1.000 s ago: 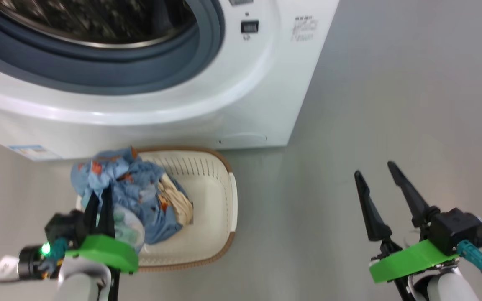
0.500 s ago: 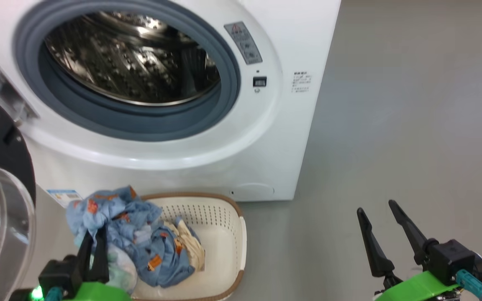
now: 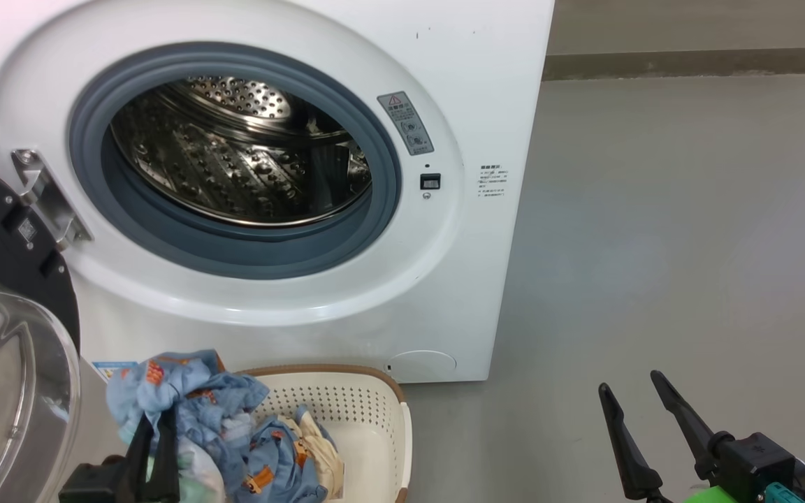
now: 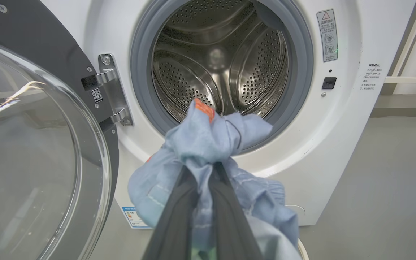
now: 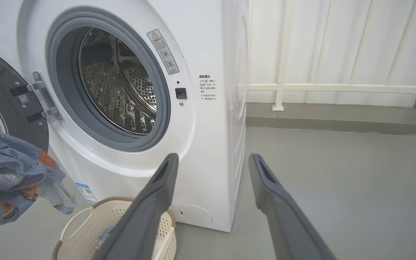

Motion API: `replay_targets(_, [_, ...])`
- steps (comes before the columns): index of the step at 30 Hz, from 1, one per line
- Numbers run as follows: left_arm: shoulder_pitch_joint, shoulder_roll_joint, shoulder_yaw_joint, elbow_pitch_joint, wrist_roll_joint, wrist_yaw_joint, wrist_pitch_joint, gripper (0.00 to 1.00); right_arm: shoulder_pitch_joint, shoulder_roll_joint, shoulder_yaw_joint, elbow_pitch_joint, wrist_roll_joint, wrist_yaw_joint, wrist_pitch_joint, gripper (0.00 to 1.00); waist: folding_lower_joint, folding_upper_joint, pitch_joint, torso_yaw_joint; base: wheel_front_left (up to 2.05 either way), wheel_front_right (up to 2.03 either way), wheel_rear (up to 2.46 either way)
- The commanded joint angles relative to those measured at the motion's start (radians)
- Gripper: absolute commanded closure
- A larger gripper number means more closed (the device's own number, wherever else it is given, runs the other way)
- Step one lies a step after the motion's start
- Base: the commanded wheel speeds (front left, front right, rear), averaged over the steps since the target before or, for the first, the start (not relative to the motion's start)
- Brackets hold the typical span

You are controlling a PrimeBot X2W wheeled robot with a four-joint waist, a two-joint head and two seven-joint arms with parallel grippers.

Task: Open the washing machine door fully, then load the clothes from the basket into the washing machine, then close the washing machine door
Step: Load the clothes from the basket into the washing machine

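At the lower left of the head view, the left gripper (image 3: 156,423) has its two dark fingers pressed close together on a bundle of the clothes (image 3: 186,391), light-blue fabric with orange patches. The left wrist view shows the cloth bunched around the narrow fingers (image 4: 179,202) and raised in front of the open mouth of the washing machine (image 3: 458,279). From the right wrist view, this bundle hangs above the basket (image 5: 85,216), before the black inner face of the washing machine door (image 5: 9,104). More blue and cream fabric lies inside the basket, which stands on the grey floor (image 3: 654,244) just before the machine's lower front. The door is swung wide to the robot's left on its steel hinge (image 3: 46,199), its clear glass bowl bulging toward the camera. The steel drum (image 3: 235,168) sits behind the grey-blue gasket (image 3: 235,258). The right gripper (image 3: 629,383) hovers over bare floor to the right of the machine, fingers spread wide and holding nothing.
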Motion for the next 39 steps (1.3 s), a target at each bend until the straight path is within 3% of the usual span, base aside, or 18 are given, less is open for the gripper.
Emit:
replay_targets(1, [-0.015, 0.019, 0.034, -0.038, 0.002, 0.013, 0.004, 1.0, -0.01, -0.003, 0.027, -0.031, 0.021, 0.002, 0.004, 0.0, 0.0, 0.0, -0.005, -0.002, 0.0, 0.0, 0.0])
replay_targets(28, [-0.018, 0.025, 0.019, -0.045, -0.017, 0.025, 0.015, 1.0, -0.013, -0.003, 0.038, -0.031, 0.027, 0.002, 0.0, 0.0, 0.0, 0.0, -0.001, -0.009, 0.0, 0.0, 0.0])
replay_targets(39, [-0.142, -0.001, -0.003, 0.043, -0.044, -0.006, 0.006, 1.0, -0.062, -0.003, 0.052, -0.055, 0.018, 0.002, 0.0, 0.0, 0.0, 0.0, 0.114, -0.031, 0.0, 0.0, 0.0])
